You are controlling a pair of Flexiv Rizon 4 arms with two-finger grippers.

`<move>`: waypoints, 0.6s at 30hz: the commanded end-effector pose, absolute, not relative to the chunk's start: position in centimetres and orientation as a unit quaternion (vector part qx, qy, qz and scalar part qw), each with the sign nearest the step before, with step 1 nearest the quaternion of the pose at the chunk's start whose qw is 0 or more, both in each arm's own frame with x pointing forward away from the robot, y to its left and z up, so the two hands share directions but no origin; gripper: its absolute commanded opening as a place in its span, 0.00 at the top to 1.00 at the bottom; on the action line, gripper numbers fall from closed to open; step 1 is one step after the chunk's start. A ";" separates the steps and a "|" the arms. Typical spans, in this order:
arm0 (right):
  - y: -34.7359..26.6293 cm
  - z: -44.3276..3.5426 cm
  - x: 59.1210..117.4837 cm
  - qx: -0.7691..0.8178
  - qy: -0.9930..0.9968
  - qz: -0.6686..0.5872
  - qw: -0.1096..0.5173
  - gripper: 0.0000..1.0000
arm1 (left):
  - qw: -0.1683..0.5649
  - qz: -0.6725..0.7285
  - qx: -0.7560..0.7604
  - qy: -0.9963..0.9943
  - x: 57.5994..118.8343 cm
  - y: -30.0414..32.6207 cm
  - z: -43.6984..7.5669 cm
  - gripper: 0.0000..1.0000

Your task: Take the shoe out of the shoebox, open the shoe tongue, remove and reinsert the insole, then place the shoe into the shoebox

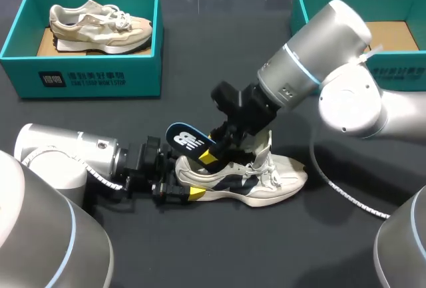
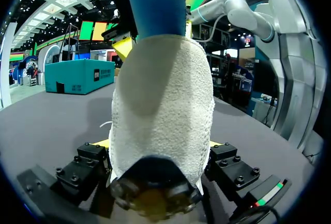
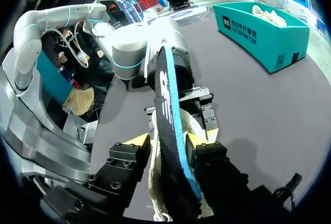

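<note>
A white and navy shoe lies on its sole in the middle of the dark table, toe to the right. My left gripper comes in low from the left and is shut on its heel; in the left wrist view the fuzzy white heel fills the space between both fingers. My right gripper reaches down over the shoe's opening, shut on a dark insole that sticks up and out to the left. Seen edge-on in the right wrist view, the insole stands between the yellow tips.
A teal shoebox at the back left holds a second, beige shoe. Another teal box stands at the back right, behind my right arm. A grey cable trails on the table to the right of the shoe.
</note>
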State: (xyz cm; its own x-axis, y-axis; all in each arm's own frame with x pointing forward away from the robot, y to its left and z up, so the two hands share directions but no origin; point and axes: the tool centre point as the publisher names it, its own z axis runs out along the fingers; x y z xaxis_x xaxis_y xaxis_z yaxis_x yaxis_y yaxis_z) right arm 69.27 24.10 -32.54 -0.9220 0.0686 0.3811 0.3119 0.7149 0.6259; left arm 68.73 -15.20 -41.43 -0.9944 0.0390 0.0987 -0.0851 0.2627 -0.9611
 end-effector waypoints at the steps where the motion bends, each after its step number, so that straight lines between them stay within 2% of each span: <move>1: 24.3 -32.7 68.9 -0.102 -0.910 -0.369 0.163 0.60 | 0.051 0.606 0.015 -0.793 68.7 -15.2 -41.5 1.00; 18: 25.3 -32.4 69.7 -0.082 -0.911 -0.374 0.157 0.71 | 0.051 0.606 0.015 -0.793 68.7 -15.2 -41.5 1.00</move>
State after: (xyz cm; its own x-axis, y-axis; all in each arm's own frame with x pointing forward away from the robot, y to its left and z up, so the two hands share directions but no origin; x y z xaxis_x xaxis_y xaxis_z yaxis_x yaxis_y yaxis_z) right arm 69.68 25.09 -32.12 -0.9377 0.0305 0.3462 0.2647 0.7079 0.6548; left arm 68.73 -15.20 -41.43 -0.9944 0.0390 0.0987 -0.0851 0.2627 -0.9611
